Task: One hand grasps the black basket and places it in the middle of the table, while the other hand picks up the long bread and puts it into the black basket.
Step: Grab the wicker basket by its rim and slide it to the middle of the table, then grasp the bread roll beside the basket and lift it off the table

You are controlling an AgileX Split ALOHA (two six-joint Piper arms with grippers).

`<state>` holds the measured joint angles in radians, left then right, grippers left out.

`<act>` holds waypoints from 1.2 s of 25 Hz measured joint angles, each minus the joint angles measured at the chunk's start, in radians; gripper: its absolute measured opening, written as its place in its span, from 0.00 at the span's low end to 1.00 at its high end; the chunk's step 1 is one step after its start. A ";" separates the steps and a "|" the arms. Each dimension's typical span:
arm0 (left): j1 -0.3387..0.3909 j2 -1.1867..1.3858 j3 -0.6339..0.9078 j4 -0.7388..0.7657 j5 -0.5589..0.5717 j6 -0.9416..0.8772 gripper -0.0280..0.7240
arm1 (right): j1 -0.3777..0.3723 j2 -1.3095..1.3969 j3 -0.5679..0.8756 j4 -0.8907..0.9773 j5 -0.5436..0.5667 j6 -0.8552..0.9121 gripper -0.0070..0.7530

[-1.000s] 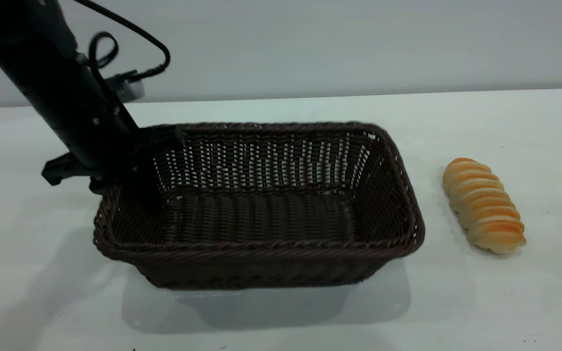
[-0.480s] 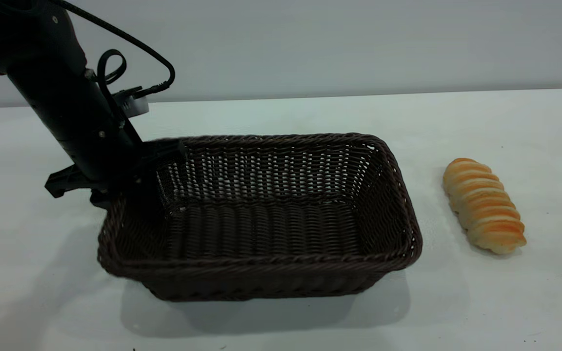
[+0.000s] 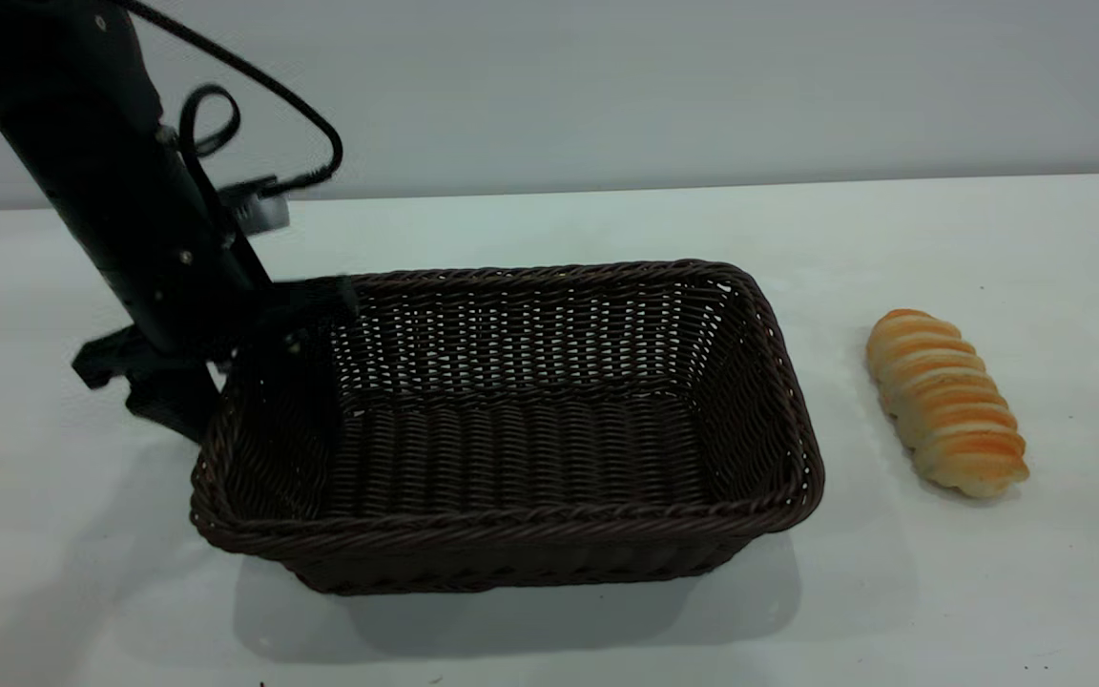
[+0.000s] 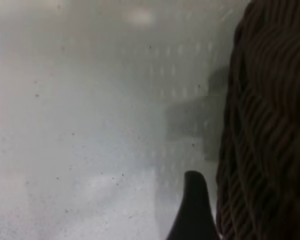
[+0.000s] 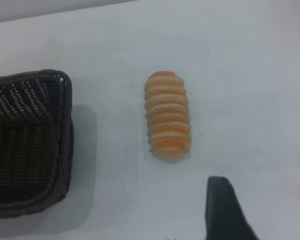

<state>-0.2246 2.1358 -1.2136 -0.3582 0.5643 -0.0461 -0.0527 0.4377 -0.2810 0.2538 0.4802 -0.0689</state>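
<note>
White table [image 3: 549,229] is bearing the black basket [image 3: 511,439] centrally, with the long bread [image 3: 945,403] lying apart to its right. Left gripper [image 3: 225,377] is straddling the basket's left rim, fingers spread either side. Right gripper [image 5: 260,212] is hovering near the bread, fingers spread, holding nothing.

Beside the black left gripper [image 3: 225,372], the black basket [image 3: 511,429] shows dark brown weave; the long bread [image 3: 945,401] has golden-orange and cream stripes.
</note>
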 joint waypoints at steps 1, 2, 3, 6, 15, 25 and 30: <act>0.000 -0.013 0.000 0.003 0.002 0.000 0.89 | 0.000 0.000 0.000 0.000 0.000 0.000 0.51; 0.000 -0.033 0.000 0.005 0.006 -0.001 0.87 | 0.000 0.000 0.000 0.001 0.000 0.000 0.51; 0.000 -0.057 0.000 0.007 0.010 -0.002 0.86 | 0.000 0.000 0.000 0.001 0.001 0.000 0.51; 0.000 -0.139 0.000 0.026 0.034 -0.002 0.83 | 0.000 0.000 0.000 0.003 0.001 -0.005 0.51; 0.000 -0.509 0.000 0.051 0.069 -0.001 0.83 | 0.000 0.048 0.000 0.164 0.001 -0.115 0.51; 0.000 -1.013 0.002 0.052 0.066 0.075 0.83 | 0.000 0.597 -0.040 0.851 -0.065 -0.823 0.51; 0.000 -1.194 0.003 0.053 0.084 0.102 0.83 | 0.000 0.837 -0.115 1.089 -0.087 -1.100 0.51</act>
<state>-0.2246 0.9418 -1.2109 -0.3056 0.6486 0.0558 -0.0527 1.2744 -0.3960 1.3433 0.3937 -1.1690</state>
